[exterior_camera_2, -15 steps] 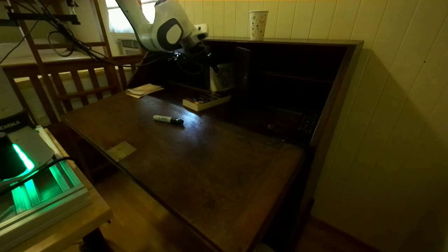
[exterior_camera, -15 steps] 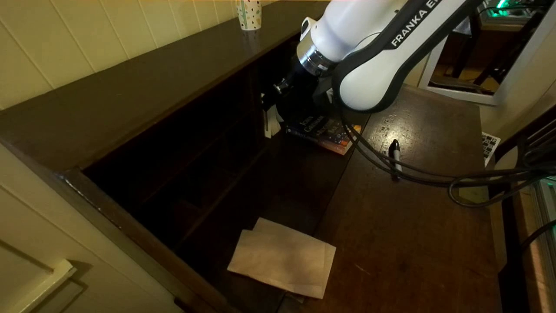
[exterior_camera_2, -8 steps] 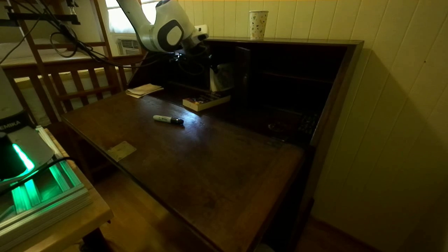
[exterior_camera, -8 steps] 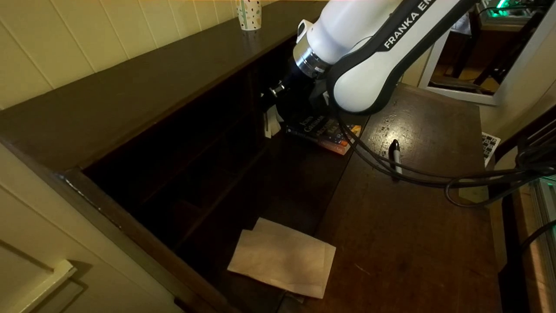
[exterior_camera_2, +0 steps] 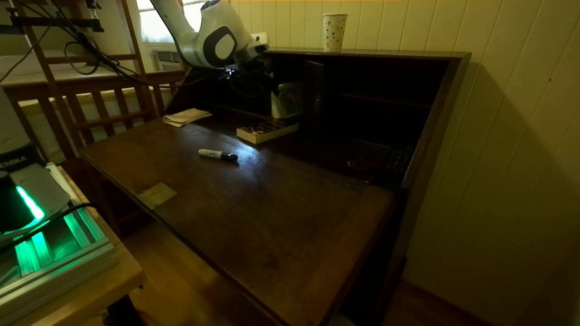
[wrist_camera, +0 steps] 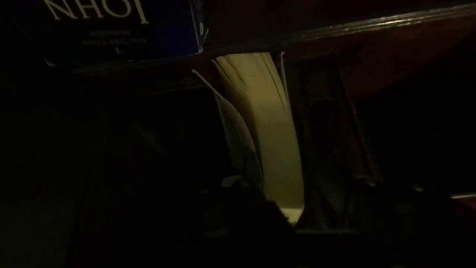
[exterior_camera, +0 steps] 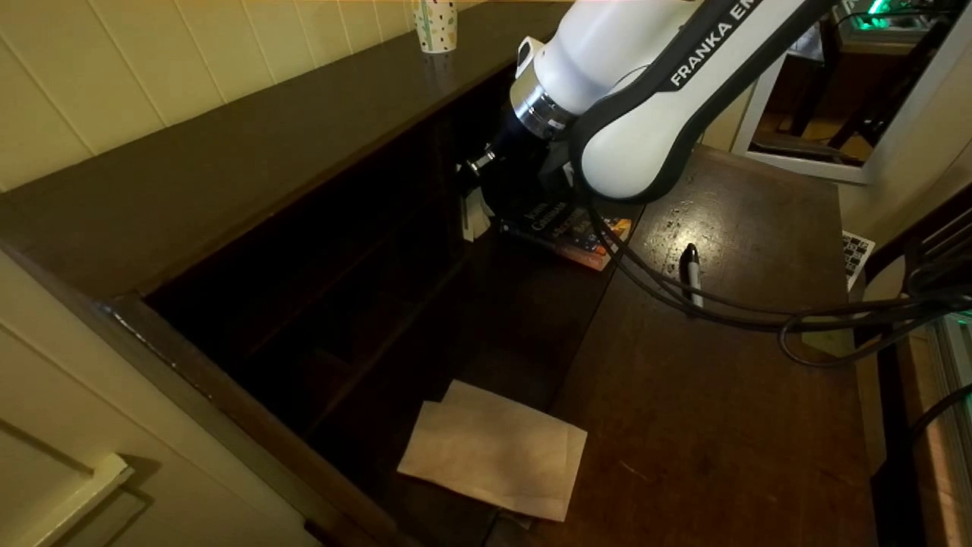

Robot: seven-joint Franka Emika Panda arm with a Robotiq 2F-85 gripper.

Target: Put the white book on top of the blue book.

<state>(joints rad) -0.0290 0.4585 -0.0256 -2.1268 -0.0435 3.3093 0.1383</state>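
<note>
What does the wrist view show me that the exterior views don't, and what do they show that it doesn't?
Only the wrist view: small print beside the name JOHN on the blue book, and fine lines along the page edges of the white book.
Only the exterior views: the marker, the patterned cup, the paper sheets and the white arm.
Shared: both books, the blue one lying flat, the white one standing next to it, not yet stacked.

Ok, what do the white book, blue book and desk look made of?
White book: matte paper; pale page edges show beside a thin, bent cover, probably card. Blue book: paper too, by its pale page edges in an exterior view; the printed cover is likely card, finish unclear. Desk: probably wood, semi-gloss; dark brown, with glare in both exterior views.
</note>
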